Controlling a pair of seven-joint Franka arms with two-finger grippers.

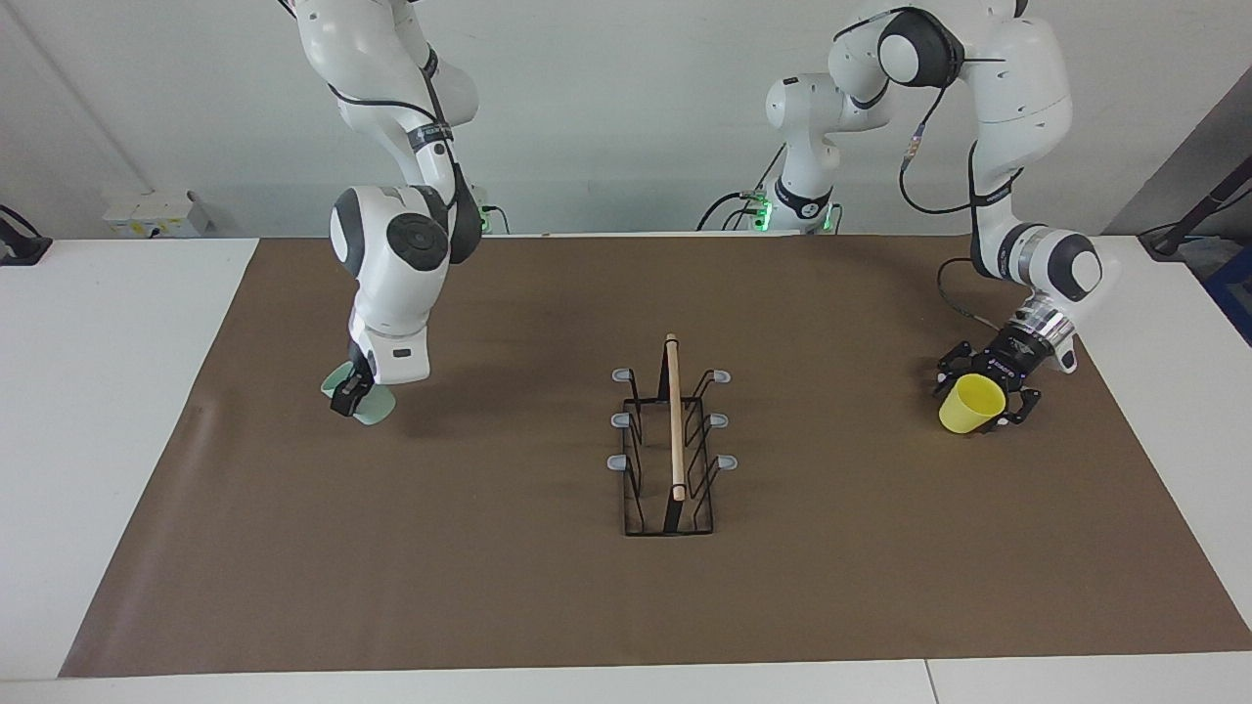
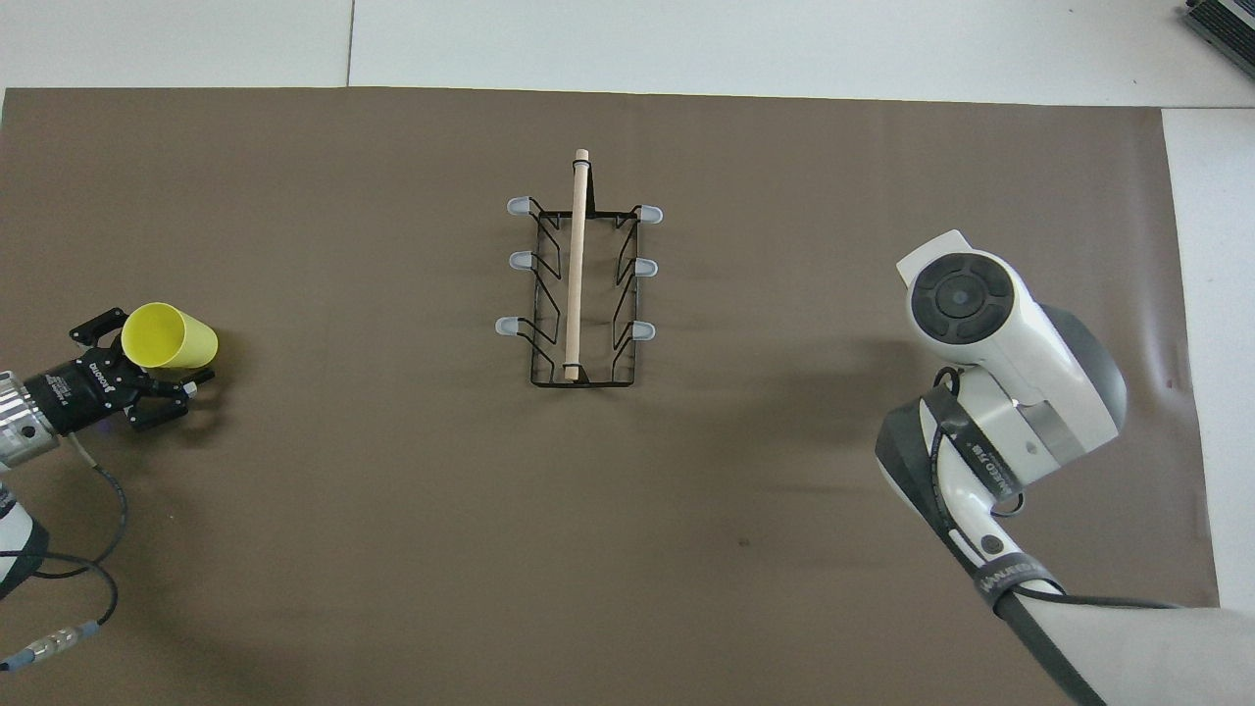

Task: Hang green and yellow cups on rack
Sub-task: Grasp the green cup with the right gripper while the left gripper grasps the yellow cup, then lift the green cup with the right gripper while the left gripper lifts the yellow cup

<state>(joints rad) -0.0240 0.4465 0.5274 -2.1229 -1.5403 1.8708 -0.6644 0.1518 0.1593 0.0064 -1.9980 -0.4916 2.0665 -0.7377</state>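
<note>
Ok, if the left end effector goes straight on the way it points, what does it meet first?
The yellow cup, standing upright, mouth up, by the left end effector, whose open jaws seem to flank it.

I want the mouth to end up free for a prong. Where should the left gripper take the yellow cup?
Probably across the body, coming from the left arm's end of the table. The yellow cup stands upright with its mouth up by the open left gripper, whose fingers straddle it. The narrow tapered base is at the bottom and would likely slip.
</note>
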